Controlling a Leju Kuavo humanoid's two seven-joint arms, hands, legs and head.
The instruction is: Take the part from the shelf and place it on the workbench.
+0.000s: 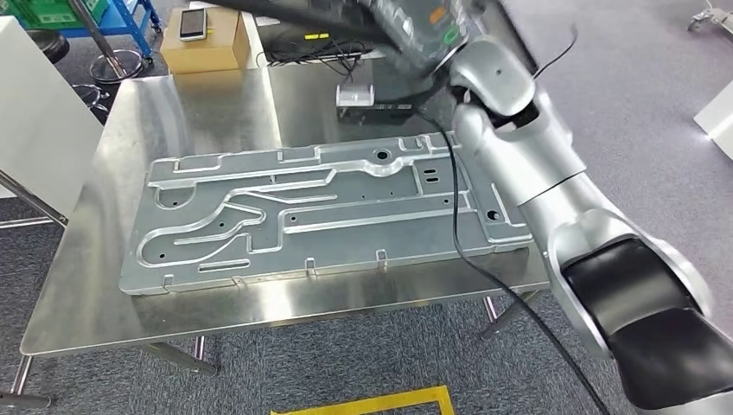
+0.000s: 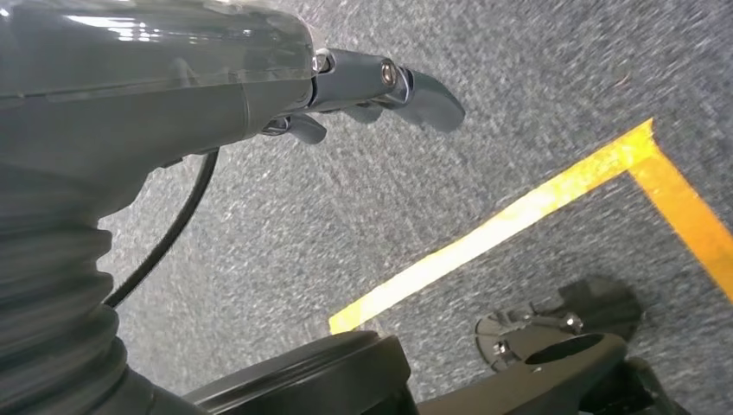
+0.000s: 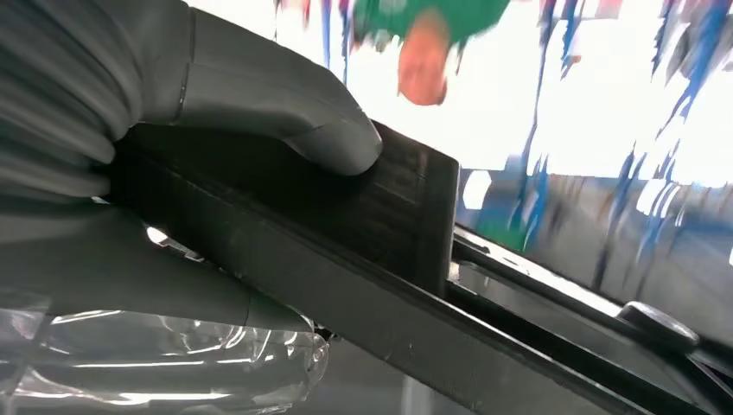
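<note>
Right hand (image 3: 173, 173) clamped on a long black part (image 3: 346, 259), thumb pressed onto its flat, finely ribbed face, square end jutting past the thumb; in the head view, held raised over the far edge of the steel table (image 1: 78, 294). Left hand (image 2: 259, 95) hanging over grey carpet (image 2: 519, 104), fingers loosely apart, holding nothing. Below, a large stamped metal panel (image 1: 320, 216) lying flat across the table.
</note>
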